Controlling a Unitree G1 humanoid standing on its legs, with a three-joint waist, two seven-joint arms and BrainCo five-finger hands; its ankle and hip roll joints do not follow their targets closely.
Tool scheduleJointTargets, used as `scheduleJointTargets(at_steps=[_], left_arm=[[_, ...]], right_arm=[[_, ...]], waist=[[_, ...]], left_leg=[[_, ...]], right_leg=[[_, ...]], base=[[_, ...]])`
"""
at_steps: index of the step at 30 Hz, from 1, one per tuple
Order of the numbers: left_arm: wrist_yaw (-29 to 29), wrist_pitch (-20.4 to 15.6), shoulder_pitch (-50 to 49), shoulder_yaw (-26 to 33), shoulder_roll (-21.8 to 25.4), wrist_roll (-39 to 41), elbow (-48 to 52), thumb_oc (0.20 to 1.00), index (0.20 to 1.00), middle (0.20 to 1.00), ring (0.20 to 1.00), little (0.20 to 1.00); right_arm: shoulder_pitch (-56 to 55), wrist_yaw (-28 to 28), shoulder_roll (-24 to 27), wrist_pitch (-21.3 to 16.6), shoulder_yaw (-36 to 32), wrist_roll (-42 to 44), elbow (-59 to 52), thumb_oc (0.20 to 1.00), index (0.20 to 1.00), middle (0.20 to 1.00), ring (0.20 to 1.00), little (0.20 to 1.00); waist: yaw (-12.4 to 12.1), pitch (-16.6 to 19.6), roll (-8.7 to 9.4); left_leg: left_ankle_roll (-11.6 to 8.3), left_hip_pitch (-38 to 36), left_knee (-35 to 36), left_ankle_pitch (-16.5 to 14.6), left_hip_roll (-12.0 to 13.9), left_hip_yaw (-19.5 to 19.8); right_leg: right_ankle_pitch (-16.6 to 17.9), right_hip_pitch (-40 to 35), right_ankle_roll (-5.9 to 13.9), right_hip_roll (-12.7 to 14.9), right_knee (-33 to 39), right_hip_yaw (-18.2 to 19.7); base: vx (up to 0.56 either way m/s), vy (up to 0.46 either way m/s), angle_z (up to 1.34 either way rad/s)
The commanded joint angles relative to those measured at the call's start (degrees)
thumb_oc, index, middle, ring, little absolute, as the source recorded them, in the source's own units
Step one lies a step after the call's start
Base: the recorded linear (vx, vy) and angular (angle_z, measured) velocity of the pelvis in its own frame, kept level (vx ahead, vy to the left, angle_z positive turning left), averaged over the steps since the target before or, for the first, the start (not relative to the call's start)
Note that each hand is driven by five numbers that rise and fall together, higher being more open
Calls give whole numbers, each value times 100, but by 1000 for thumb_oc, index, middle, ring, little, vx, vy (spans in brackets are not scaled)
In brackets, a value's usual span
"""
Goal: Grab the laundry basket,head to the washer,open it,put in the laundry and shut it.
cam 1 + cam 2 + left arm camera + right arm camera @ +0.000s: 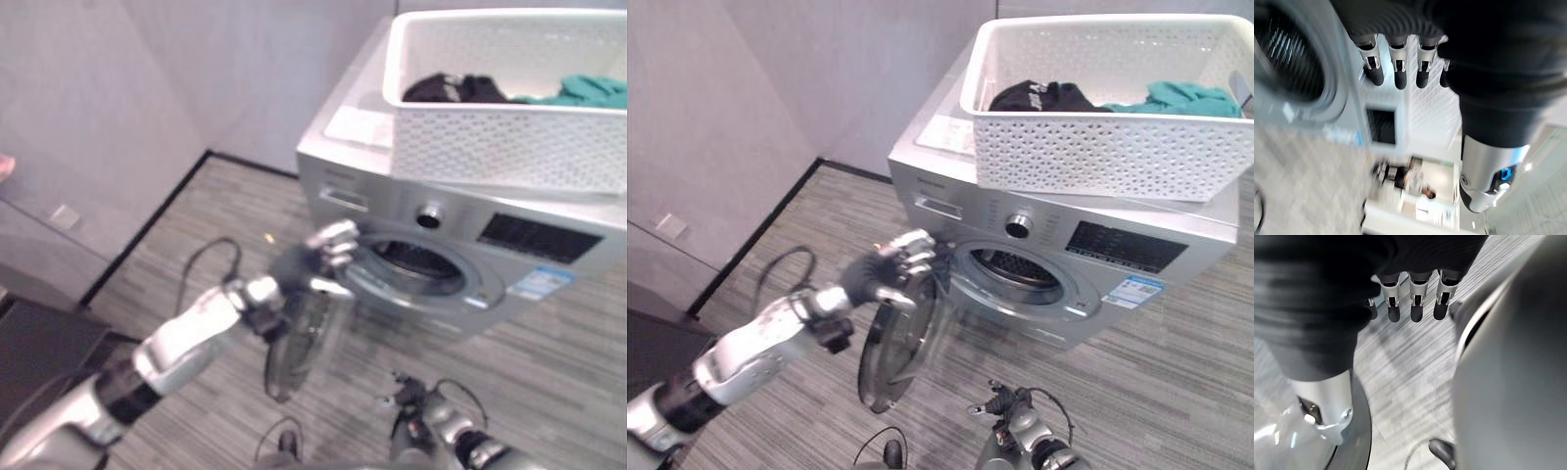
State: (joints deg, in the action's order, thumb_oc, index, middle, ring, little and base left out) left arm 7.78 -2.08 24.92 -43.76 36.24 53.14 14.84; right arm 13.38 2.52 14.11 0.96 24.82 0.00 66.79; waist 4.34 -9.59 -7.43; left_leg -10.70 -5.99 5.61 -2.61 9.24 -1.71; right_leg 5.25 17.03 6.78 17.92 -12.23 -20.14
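The washer [1068, 264] stands against the wall with its round door [893, 343] swung wide open, hanging out in front of the washer's drum opening [1011, 269]. On top of the washer sits the white laundry basket [1107, 147], holding a black garment [1038, 98] and a teal garment [1176, 98]; the basket is well above and apart from both robot hands.

The left robot hand [893, 269] is raised just in front of the washer, at the upper edge of the open door and beside the drum opening. Whether it touches the door cannot be told. In its own wrist view the fingers [1399, 76] point out straight and relaxed, holding nothing, with the drum opening and the basket beyond them.

The right robot hand [1004, 403] hangs low near the floor [1176, 392], in front of the washer and below the door. Its fingers [1415, 308] are likewise straight and spread loosely, with nothing in them.
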Motion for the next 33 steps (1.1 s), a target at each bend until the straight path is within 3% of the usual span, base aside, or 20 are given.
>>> scheduleJointTargets(at_steps=[1,3,9,15,18,25,28,30,33], left_arm=[[-27,-313,62,97,-271,308,190,1000,1000,1000,1000,1000],[-94,-300,265,26,-1051,354,-142,1000,1000,1000,1000,1000],[-69,-189,41,-18,-1758,368,-956,1000,1000,1000,1000,1000],[55,-94,-497,86,-1596,-270,-2102,1000,1000,1000,1000,1000],[475,-19,-994,398,-1327,-897,-3220,1000,1000,1000,1000,1000],[375,-179,-1488,909,-811,-2201,-4358,1000,1000,1000,1000,1000],[-60,-277,-1191,1347,-814,-3531,-5342,1000,1000,1000,1000,1000],[-184,-293,-1041,1470,-843,-3833,-5605,1000,1000,1000,1000,1000],[-808,-343,-399,1916,-1015,-4415,-6544,1000,1000,1000,1000,1000]], right_arm=[[-376,126,-95,68,137,-174,227,1000,1000,1000,1000,1000],[-533,216,0,80,-70,-119,298,1000,1000,1000,1000,1000],[-783,306,161,92,-396,-40,97,1000,1000,1000,1000,1000],[-876,268,266,97,-479,-2,-342,1000,1000,1000,1000,1000],[-1006,88,375,33,-447,-22,-815,1000,1000,1000,1000,1000],[-1244,-126,592,2,-496,41,-1286,1000,1000,1000,1000,1000],[-1274,-139,660,-34,-572,54,-1291,1000,1000,1000,1000,1000],[-1282,-133,673,-44,-576,27,-1295,1000,1000,1000,1000,1000],[-1257,-81,694,-76,-584,-82,-1404,1000,1000,1000,1000,1000]], waist=[[-39,-45,200],[115,-85,247],[298,-144,323],[364,-209,393],[430,-218,457],[422,-223,474],[418,-265,488],[412,-294,482],[464,-355,534]], left_leg=[[307,-477,-196,-697,19,-322],[312,-474,-219,-722,31,-359],[310,-467,-198,-721,41,-422],[295,-444,-164,-705,41,-546],[262,-502,-114,-718,82,-718],[236,-432,-93,-673,113,-782],[204,-334,-95,-618,154,-771],[192,-322,-97,-619,178,-775],[153,-221,-102,-551,198,-759]], right_leg=[[273,250,776,659,-184,538],[257,319,776,619,-200,591],[258,444,767,564,-202,702],[319,615,746,481,-165,821],[344,809,745,376,-201,961],[392,1004,734,311,-193,1014],[400,1055,715,289,-167,976],[378,1077,711,268,-189,967],[410,1112,697,272,-125,919]], base=[[4,-6,-11],[9,-16,-11],[4,-10,-5],[-15,-4,-13],[1,-4,-22],[-2,-12,-15],[-10,-9,0],[-11,-7,3],[-45,-29,5]])
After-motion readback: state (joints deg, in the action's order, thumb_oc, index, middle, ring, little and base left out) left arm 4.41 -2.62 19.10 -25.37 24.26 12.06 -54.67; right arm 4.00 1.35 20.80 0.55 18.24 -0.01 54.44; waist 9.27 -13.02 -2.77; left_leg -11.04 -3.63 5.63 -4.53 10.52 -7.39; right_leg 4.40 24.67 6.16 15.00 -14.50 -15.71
